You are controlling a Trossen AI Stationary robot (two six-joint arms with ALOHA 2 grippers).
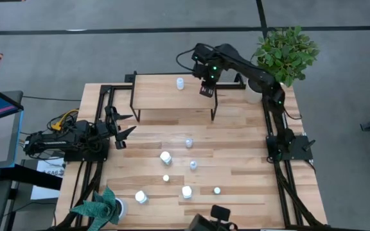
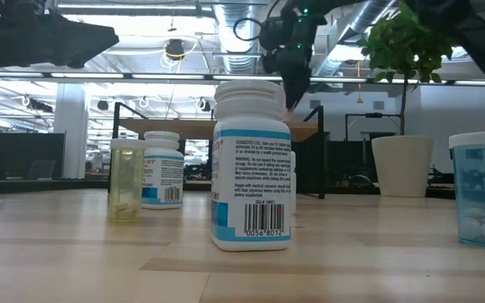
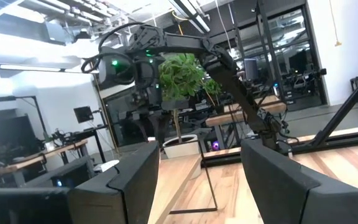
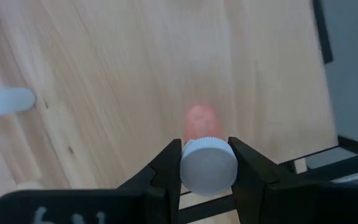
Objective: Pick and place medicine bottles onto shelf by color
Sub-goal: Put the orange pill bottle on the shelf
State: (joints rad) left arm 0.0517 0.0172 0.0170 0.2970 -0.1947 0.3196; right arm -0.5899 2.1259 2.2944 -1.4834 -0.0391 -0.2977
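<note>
My right gripper [image 1: 207, 90] is over the shelf [image 1: 159, 96], near its right end, and is shut on a tiny bottle with a white cap and an orange body [image 4: 201, 121]. A small pale-blue bottle [image 1: 179, 83] stands on the shelf top to the left of it and also shows in the right wrist view [image 4: 5, 99]. Several more bottles stand on the table in front of the shelf, among them a larger white one [image 1: 166, 157] and a tiny one [image 1: 217, 190]. My left gripper [image 1: 124, 125] is open and empty at the table's left edge. My right gripper pinches the tiny bottle by its white cap [image 4: 208, 165], one finger on each side of the cap. The fingers come from above, pointing down. The bottle hangs upright below them, over the shelf's wooden top. Whether its bottom touches the shelf, I cannot tell.
A green plant [image 1: 286, 51] in a white pot [image 1: 254, 93] stands by the shelf's right end. Another potted plant [image 1: 101, 208] stands at the near left corner. In the low view a large white bottle [image 2: 251, 164] stands close, with a yellowish one [image 2: 126, 179] and a pale-blue one [image 2: 482, 189].
</note>
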